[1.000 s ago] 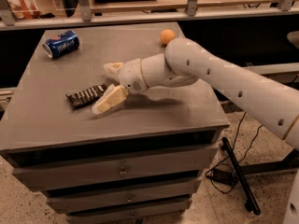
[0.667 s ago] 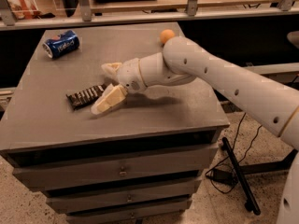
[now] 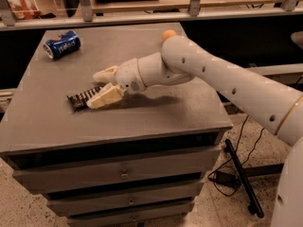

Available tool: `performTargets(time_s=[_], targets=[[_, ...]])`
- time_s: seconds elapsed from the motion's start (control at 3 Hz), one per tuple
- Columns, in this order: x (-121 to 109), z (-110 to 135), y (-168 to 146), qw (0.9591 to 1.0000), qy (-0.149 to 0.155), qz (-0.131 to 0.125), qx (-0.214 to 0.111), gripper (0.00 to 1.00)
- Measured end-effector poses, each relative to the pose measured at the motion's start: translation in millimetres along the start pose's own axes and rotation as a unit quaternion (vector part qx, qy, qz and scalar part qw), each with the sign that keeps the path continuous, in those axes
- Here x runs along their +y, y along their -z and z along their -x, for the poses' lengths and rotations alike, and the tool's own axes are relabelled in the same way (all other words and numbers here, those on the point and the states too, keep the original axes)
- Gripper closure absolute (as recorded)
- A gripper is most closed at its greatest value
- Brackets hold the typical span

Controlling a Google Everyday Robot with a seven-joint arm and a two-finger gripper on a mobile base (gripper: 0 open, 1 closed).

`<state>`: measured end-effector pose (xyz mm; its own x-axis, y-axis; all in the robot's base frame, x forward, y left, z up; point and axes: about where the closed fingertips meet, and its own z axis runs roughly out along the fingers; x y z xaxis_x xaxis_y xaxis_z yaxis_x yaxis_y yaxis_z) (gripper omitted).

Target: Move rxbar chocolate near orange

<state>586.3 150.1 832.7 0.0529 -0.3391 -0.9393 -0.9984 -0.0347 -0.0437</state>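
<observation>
**A:** Your gripper (image 3: 93, 90) is low over the left half of the desk (image 3: 189, 105), about midway between the front and back edges. The arm (image 3: 213, 72) reaches in from the right side.

**B:** And the fingers (image 3: 106, 97)?

**A:** They're spread apart, pale and pointing toward the left edge. One sits on the back side of the rxbar chocolate (image 3: 81, 99) and the other on its front side, so they straddle the bar's right end. The front finger overlaps the wrapper from here. You can't tell whether it touches.

**B:** How does the bar lie?

**A:** It's flat on the desk top. Its long axis runs on a slant: one end points toward the front-left corner, and the other toward the back-right corner, in under your fingers. The dark wrapper shows pale lettering.

**B:** Where's the orange (image 3: 169, 34)?

**A:** It's up at the back edge, right of the middle, and the arm crosses in front of it so only its top shows. It's well apart from the bar, with your whole wrist between them.

**B:** Anything else on top?

**A:** There's a blue soda can (image 3: 62, 44) on its side near the back-left corner, clear of the bar and the gripper. Drawers (image 3: 123, 174) run below the front edge.
</observation>
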Motion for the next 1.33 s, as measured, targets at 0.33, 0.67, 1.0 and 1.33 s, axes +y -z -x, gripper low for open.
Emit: performTargets(time_s=[0.33,0.67,1.0,1.33], targets=[[2,-1,-1,1.0000,0.001,0.009,0.003,0.54],[6,2,-5,0.9993,0.009,0.036,-0.006,0.77],[14,9,-1,0.9988,0.008,0.046,-0.017,0.99],[15,9,29,0.9989,-0.019,-0.025,-0.036,1.00]])
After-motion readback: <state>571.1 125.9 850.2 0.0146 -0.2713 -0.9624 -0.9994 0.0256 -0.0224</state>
